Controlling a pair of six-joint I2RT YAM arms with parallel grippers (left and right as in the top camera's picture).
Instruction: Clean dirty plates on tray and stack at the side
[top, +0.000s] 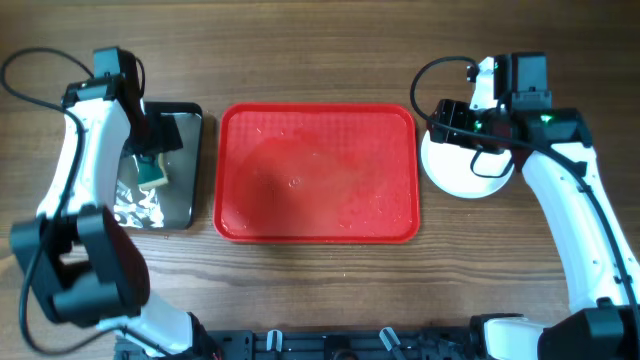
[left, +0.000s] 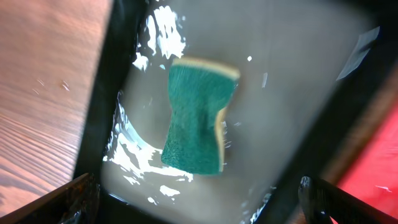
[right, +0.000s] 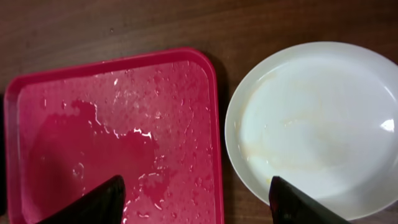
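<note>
The red tray (top: 318, 172) lies mid-table, wet, with no plate on it; it also shows in the right wrist view (right: 93, 124). A white plate (top: 455, 175) sits on the table just right of the tray, faintly streaked in the right wrist view (right: 317, 124). No aqua plate shows. My right gripper (top: 455, 120) (right: 196, 202) is open and empty, above the gap between tray and plate. My left gripper (top: 158, 135) (left: 196, 199) is open and empty above a green and yellow sponge (left: 196, 118) (top: 152, 170).
The sponge lies in a small dark metal tray (top: 190, 200) (left: 298, 74) left of the red tray, with shiny wet patches (top: 135, 208) at its near end. Bare wooden table surrounds everything.
</note>
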